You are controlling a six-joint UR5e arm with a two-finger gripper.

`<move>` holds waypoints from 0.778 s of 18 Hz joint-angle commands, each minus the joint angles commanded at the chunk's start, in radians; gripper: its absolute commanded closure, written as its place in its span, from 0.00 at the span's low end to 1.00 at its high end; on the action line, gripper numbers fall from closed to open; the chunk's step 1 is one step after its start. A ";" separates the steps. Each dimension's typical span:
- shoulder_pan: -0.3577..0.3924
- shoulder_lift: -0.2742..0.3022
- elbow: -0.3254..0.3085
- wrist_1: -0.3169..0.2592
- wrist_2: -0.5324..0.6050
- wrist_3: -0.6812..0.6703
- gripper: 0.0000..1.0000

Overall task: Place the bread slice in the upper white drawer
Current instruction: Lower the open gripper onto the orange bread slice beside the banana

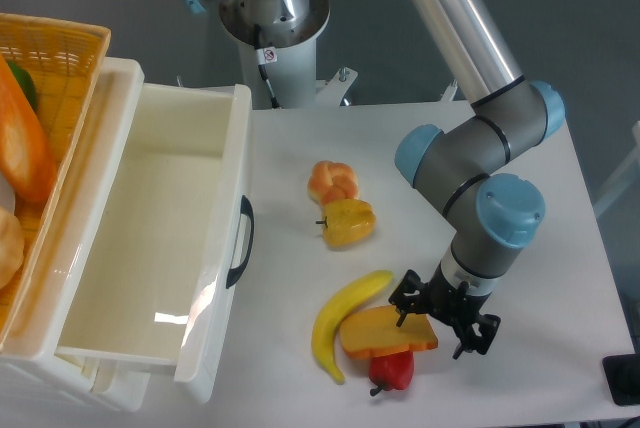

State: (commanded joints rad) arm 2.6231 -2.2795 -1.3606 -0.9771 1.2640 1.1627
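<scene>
Drawer: upper white drawer (150, 248) is sitting pulled out at table's left side, black handle (241, 241) facing the food items; inside is showing bare white floor, nothing in it.
Basket: yellow wicker basket (60, 48) is resting at top left, overlapping drawer's back-left rim; it's holding a long orange carrot (22, 143), something green (25, 83) behind that, and a pale rounded item (8, 248) at frame edge, can't ID.
Bread slice: bread slice (380, 331) is lying flat on table (560, 248), well apart from drawer, touching banana (340, 323) on its left and partly covering red pepper (392, 372) below.
Gripper: gripper (434, 313) is pointing down w/ fingers spread wide, holding nothing; left finger (405, 306) is sitting over slice's right end, right finger off the slice; contact can't be told.
Other food: knotted bun (333, 181) and yellow pepper (349, 222) are lying touching, mid-table, betw. drawer and arm.
Arm base: mount (270, 8) is standing behind table's far edge.
</scene>
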 joint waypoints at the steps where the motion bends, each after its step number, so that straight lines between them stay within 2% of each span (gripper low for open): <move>1: -0.002 0.000 0.000 -0.002 0.000 0.003 0.00; 6: -0.008 0.005 -0.017 -0.003 0.000 0.006 0.00; 8: -0.014 0.006 -0.021 -0.003 0.002 0.012 0.05; 10: -0.015 0.006 -0.022 -0.003 0.002 0.014 0.13; 14: -0.015 0.009 -0.025 -0.006 -0.002 0.014 0.43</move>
State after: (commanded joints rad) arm 2.6078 -2.2703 -1.3852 -0.9833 1.2625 1.1766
